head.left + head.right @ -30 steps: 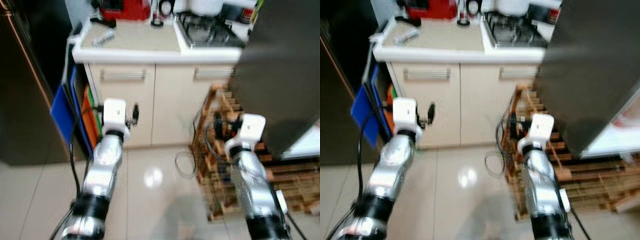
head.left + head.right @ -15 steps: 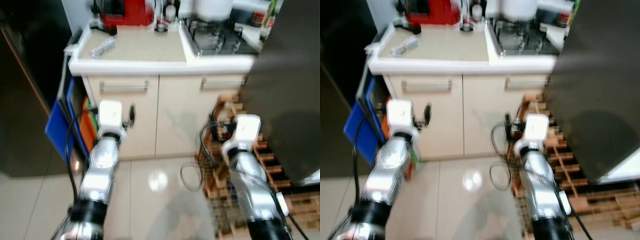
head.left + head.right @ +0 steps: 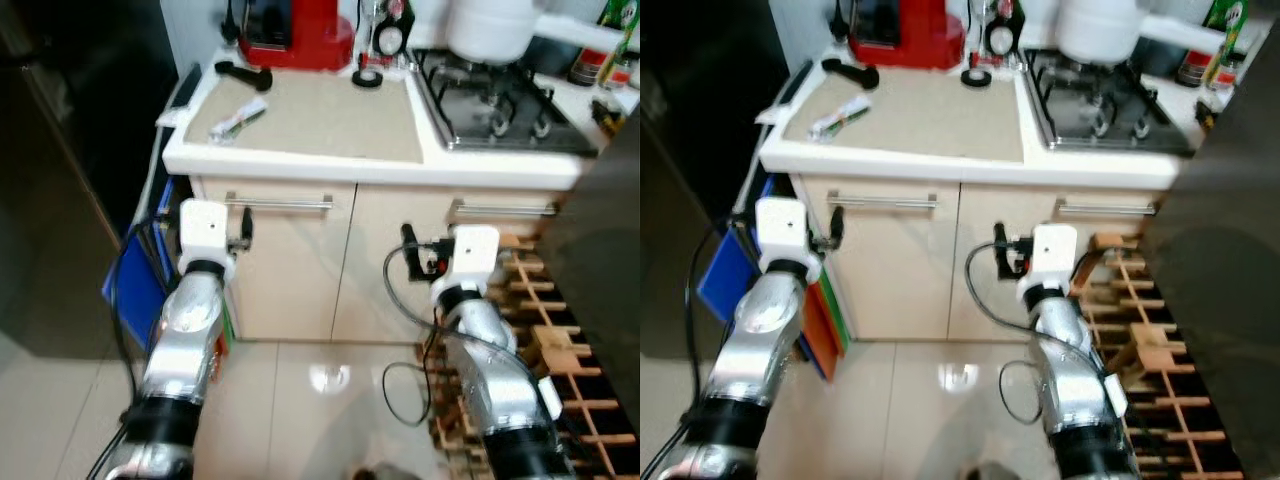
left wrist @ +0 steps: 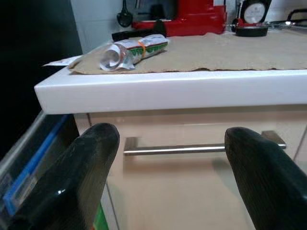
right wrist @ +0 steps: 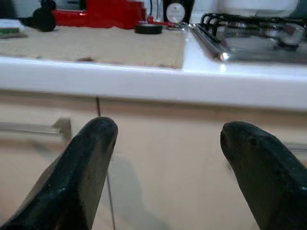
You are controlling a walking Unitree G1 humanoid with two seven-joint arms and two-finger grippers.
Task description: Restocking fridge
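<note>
Both arms are held up in front of a cream kitchen cabinet [image 3: 300, 260] under a white-edged counter [image 3: 330, 110]. My left gripper [image 4: 168, 177] is open with nothing between its fingers [image 4: 91, 158], level with a steel drawer handle [image 4: 175, 149]. My right gripper [image 5: 165, 177] is also open and empty, facing the cabinet front just below the counter edge. A tall dark fridge front [image 3: 60, 200] stands on the left. A dark panel [image 3: 612, 260] crosses the right edge of the eye views.
On the counter lie a rolled foil packet [image 3: 238, 118], a red appliance [image 3: 300, 25] and a black tape roll [image 3: 368, 77]. A gas hob [image 3: 500, 85] with a white pot [image 3: 495, 25] sits further right. A wooden rack [image 3: 545, 340], a loose cable [image 3: 400, 390] and a blue board [image 3: 135, 290] stand at floor level.
The whole picture has shifted, so the camera moved: the counter now sits lower and larger in view, and the dark panel has slid toward the right edge. Both arms stay raised.
</note>
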